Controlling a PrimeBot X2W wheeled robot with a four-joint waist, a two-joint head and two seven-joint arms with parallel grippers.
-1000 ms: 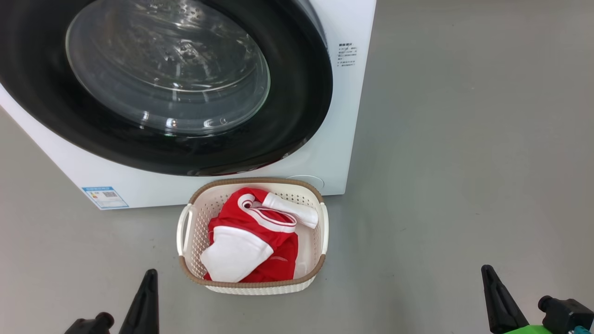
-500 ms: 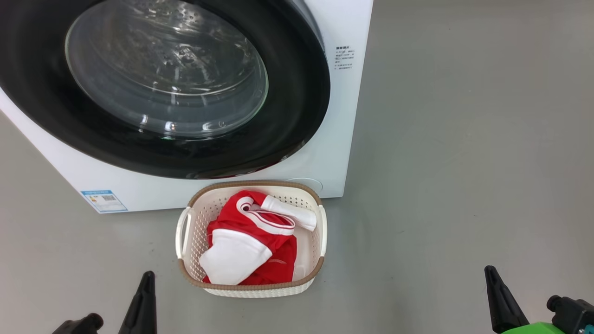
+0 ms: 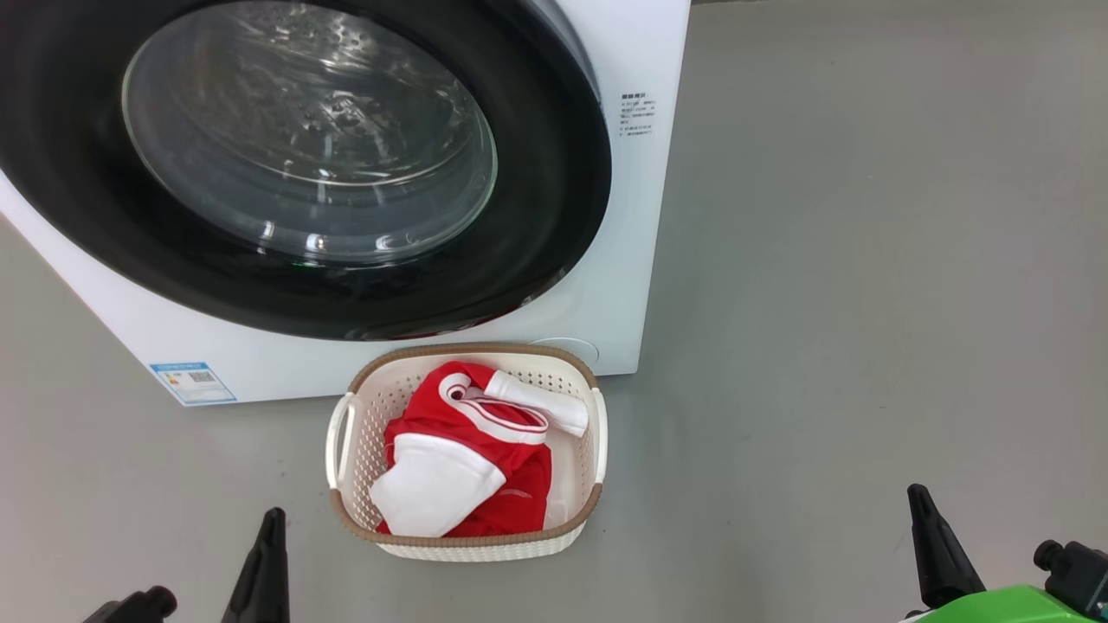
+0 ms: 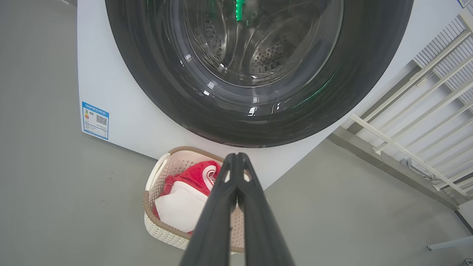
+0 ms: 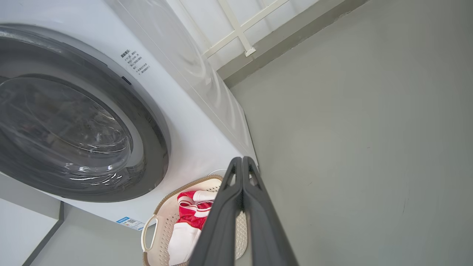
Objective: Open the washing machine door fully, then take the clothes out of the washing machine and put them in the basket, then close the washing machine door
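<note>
Floor [image 3: 866,303], plain grey, takes the right half of the head view and the strip along its bottom. Our washer [image 3: 640,260], white, fills the upper left. Its door [image 3: 537,216] has a wide glossy black rim and lies flat against the front, shut as far as we can tell. The bulging glass window [image 3: 312,130] sits in the door's middle. In the left wrist view we see the perforated steel drum [image 4: 266,55] through that glass, and a white railing [image 4: 406,111] at the right edge.

At lower centre of the head view the basket [image 3: 472,350] stands on the floor just in front of the washer's lower right corner. It is cream with a brown rim, and its far edge is near the white panel; we cannot tell whether they touch. The clothes [image 3: 467,433], red with white panels and trim, lie bunched inside it, below the rim.

Our left gripper [image 4: 234,157] rises from the bottom middle of the left wrist view with both fingers pressed together at the tips and nothing between them. Our right gripper [image 5: 242,159] looks the same in the right wrist view, closed and empty. Both hang above the floor, well apart from the basket.

A small blue label [image 3: 192,382] sticks to the washer's lower left front.
</note>
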